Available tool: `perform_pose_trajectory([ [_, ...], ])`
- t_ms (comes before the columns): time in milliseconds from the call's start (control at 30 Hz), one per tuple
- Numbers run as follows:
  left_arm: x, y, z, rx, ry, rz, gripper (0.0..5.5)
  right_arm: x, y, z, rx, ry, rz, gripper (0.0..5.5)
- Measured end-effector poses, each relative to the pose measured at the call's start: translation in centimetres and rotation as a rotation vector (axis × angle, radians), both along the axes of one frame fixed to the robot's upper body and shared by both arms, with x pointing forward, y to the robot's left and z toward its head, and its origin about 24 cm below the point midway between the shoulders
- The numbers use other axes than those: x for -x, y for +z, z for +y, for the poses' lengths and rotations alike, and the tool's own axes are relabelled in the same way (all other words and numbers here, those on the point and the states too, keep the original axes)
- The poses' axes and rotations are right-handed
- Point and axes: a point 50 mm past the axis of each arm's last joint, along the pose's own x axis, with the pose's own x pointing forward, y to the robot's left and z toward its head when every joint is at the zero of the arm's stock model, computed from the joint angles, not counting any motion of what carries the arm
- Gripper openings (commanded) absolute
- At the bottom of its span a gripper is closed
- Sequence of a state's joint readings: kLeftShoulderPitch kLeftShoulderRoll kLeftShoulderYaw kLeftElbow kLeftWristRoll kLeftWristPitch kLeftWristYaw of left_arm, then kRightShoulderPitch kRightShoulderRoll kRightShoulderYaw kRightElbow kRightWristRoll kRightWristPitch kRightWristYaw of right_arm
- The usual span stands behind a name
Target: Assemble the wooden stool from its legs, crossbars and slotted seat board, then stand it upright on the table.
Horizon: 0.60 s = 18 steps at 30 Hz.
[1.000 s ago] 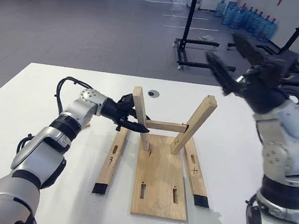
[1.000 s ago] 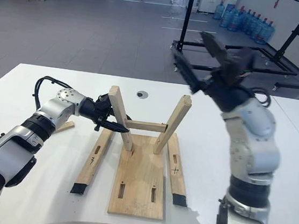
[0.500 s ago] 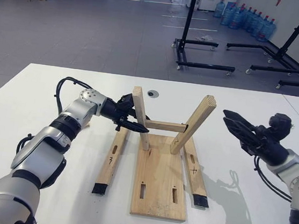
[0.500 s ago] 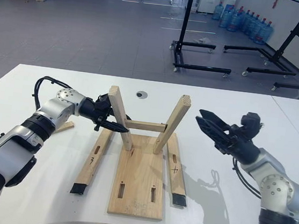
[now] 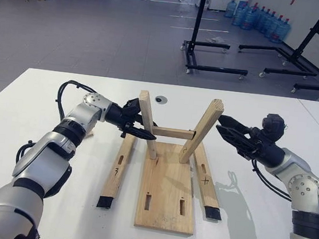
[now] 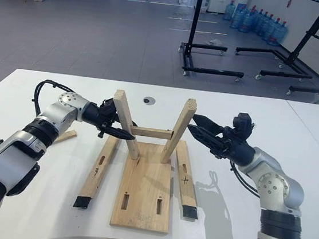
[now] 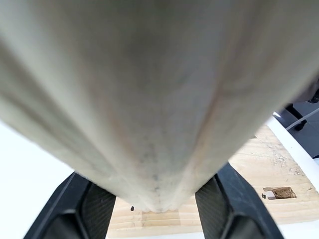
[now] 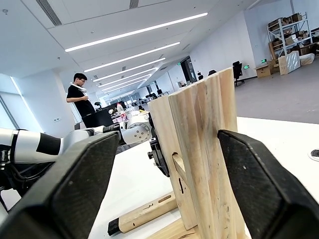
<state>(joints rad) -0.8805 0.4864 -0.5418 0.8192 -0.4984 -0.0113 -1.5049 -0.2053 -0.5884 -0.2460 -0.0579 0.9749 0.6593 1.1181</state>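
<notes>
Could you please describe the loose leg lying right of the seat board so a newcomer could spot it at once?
On the white table, the seat board lies flat in the middle with two upright legs at its far end. The loose leg lies flat along the board's right edge, black-capped end nearest the robot; its twin lies along the left edge.

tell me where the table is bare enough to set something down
Free: table near-left, outside the left flat leg; near-right, outside the right flat leg. Crowded: centre, with seat board, upright legs, left end effector, right end effector.
</notes>
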Motion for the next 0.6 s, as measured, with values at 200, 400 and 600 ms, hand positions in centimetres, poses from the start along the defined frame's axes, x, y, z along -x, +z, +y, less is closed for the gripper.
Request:
perform_pose_trajectory([
  [200, -0.1, 0.2, 1.1, -0.02, 0.002, 0.001, 2.09, -0.5, 0.0, 1.1, 0.051, 0.029, -0.023, 3.62],
  [400, 0.1, 0.1, 1.3, -0.014, 0.003, -0.006, 2.09, -0.7, 0.0, 1.2, 0.084, 0.024, -0.05, 3.62],
  [600, 0.7, -0.3, 0.3, 0.006, -0.028, -0.025, 2.51, -0.1, 0.5, -0.1, 0.153, -0.008, -0.07, 3.66],
])
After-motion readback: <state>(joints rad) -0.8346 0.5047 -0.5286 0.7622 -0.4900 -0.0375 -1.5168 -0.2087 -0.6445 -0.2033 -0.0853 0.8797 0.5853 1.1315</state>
